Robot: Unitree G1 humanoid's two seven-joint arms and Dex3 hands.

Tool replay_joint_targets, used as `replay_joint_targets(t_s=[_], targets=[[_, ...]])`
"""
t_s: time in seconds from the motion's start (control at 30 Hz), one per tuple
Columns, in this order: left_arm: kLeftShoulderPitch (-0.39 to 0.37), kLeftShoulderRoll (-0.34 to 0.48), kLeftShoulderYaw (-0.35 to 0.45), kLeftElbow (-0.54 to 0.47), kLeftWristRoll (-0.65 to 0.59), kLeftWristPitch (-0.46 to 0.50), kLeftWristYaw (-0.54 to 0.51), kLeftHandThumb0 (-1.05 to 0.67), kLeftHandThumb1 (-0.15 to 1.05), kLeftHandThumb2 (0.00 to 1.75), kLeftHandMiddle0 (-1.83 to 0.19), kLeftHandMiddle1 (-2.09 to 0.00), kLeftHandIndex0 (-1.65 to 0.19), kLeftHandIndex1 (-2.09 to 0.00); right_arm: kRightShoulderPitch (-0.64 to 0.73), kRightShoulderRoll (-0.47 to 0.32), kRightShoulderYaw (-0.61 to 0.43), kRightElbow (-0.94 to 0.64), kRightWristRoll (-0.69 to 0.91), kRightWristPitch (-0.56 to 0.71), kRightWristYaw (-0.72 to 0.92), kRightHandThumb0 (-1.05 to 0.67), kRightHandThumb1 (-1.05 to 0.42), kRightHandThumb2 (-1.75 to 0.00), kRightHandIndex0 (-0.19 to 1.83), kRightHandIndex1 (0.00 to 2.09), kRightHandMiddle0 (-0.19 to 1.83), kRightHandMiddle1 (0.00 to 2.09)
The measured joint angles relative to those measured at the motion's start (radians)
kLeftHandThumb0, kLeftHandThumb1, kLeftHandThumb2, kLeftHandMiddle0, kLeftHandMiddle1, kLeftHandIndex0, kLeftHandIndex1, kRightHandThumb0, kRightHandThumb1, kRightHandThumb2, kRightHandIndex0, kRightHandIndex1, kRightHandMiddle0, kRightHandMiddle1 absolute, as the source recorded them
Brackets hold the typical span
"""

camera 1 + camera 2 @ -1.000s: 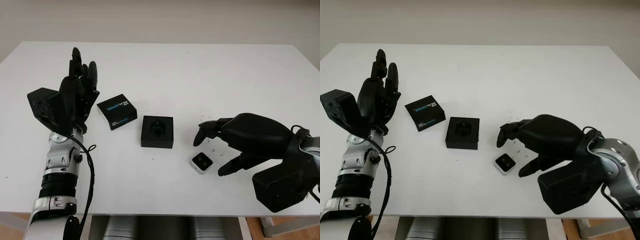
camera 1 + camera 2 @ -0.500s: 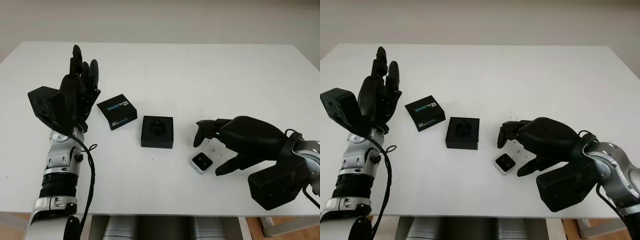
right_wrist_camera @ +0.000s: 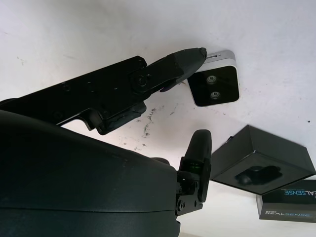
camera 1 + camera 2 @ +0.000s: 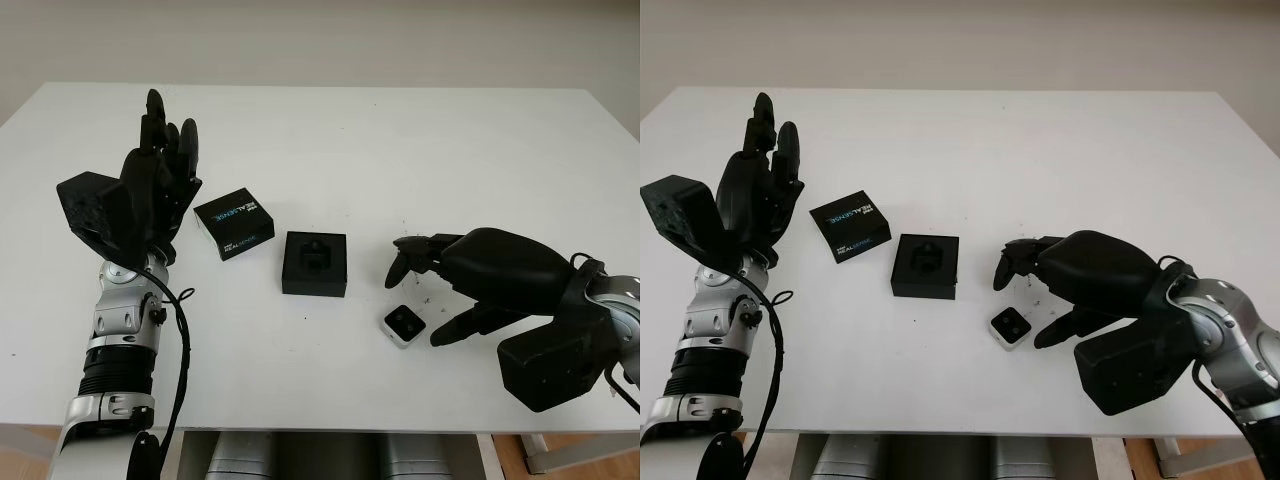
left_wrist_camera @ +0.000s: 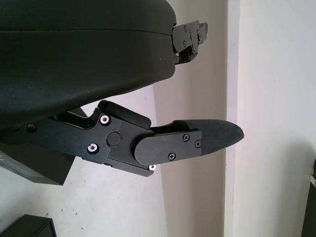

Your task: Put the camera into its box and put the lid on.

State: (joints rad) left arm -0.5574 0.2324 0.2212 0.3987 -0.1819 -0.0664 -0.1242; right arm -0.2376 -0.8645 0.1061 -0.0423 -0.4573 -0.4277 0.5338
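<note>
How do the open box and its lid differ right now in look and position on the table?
The box lies open side up, showing a moulded black insert; the lid lies printed side up, with white and blue lettering. The box sits square to the table edge and nearer the camera; the lid is turned at an angle, nearer the raised left hand. Both are black, square and untouched; the open right hand is beside the camera.

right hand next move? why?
Probably lower the right hand and close its fingers on the camera: the hand is open just above it, and the camera lies on the table, right of the open box.
</note>
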Motion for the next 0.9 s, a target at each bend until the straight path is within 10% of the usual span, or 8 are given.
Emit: replay_joint_targets(t_s=[0.9], targets=[[0.017, 0.001, -0.001, -0.032, 0.011, 0.017, 0.010, -0.69, 1.05, 0.53, 0.19, -0.02, 0.19, -0.01, 0.001, 0.017, 0.046, 0.001, -0.009, 0.007, 0.027, -0.55, -0.91, -0.06, 0.25, 0.05, 0.12, 1.08]])
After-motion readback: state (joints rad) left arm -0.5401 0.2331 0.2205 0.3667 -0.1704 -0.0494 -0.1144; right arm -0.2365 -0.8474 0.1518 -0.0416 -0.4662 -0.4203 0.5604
